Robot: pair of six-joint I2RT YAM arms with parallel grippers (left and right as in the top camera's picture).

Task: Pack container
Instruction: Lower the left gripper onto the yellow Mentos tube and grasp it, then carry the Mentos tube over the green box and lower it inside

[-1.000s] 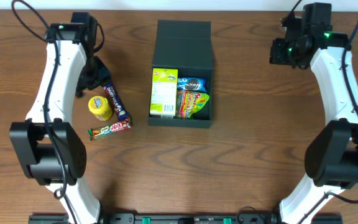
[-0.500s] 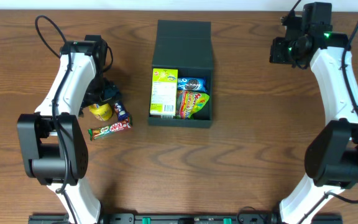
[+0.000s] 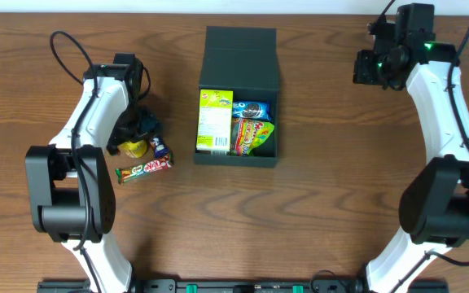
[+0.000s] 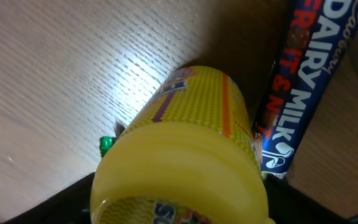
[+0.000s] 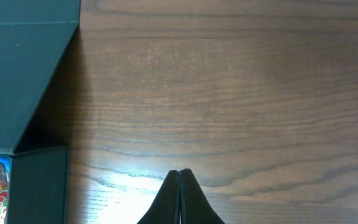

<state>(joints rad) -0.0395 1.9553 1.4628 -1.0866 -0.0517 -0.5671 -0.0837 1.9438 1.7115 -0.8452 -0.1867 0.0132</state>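
Overhead view: left gripper sits low over the yellow tub, with the chocolate bar just beside the tub. In the left wrist view the tub fills the lower middle and no pad shows against it, so I cannot tell the finger state.

Judgement: the step in hand is grasping the tub. Centre the jaws across its round body, stay clear of the bar, and close gently, as it may roll.

Fingers of the right gripper are pressed together, empty, over bare table.

The container lies open mid-table, part-filled with packets, well apart from the left fingers.
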